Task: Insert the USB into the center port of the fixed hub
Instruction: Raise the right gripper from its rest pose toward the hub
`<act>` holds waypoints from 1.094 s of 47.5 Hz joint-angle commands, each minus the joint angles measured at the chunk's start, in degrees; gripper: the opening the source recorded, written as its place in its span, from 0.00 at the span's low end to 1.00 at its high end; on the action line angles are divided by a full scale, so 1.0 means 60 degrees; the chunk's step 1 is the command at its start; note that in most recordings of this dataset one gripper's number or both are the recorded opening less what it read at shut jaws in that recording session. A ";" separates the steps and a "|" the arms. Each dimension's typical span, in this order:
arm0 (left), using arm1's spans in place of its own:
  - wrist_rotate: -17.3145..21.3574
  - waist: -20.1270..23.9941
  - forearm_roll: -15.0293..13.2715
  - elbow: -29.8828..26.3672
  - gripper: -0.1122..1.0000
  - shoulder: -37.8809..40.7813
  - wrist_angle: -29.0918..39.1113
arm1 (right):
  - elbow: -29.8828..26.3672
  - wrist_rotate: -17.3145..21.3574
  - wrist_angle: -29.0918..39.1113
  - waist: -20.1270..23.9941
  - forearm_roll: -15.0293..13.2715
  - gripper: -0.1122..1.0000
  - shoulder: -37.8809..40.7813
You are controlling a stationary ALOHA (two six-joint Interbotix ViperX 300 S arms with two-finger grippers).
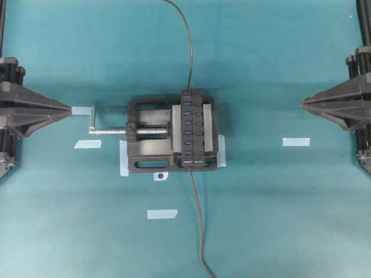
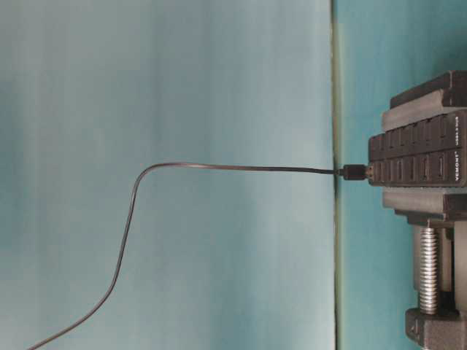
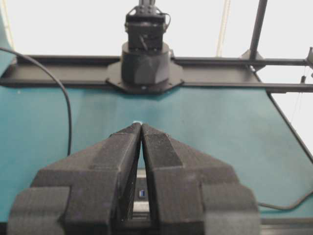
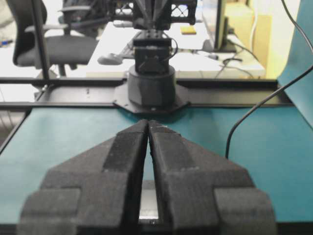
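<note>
The fixed hub (image 1: 194,128) is a long black bar clamped in a vise at the table's middle, with its row of blue slots facing up. The center port (image 1: 188,129) is empty. The hub also shows in the table-level view (image 2: 419,157). One dark-grey cable (image 1: 190,52) reaches the hub's far end and another (image 1: 199,220) leaves its near end. I cannot tell which one carries the USB, but a black plug is visible at the hub's end in the table-level view. My left gripper (image 1: 69,109) (image 3: 141,126) and right gripper (image 1: 302,103) (image 4: 148,122) are shut, empty, and far from the hub on either side.
The black vise (image 1: 145,136) has a silver screw (image 1: 148,131) and a handle pointing left. Pieces of pale tape (image 1: 87,143) (image 1: 295,141) (image 1: 162,214) lie on the teal table. In the table-level view a cable's small black end piece (image 2: 355,172) enters the hub's end.
</note>
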 commanded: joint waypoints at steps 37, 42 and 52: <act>-0.0308 -0.0059 0.0059 -0.1011 0.10 0.0366 0.3223 | -0.0571 0.0938 0.3428 -0.0527 0.0615 0.08 0.0059; -0.0337 -0.0059 0.0073 -0.1245 0.10 0.0645 0.3750 | -0.0937 0.0938 0.4292 -0.0586 0.0586 0.08 0.0205; -0.0337 -0.0059 0.0073 -0.1348 0.10 0.0850 0.3750 | -0.1172 0.0938 0.5142 -0.0718 0.0542 0.08 0.0513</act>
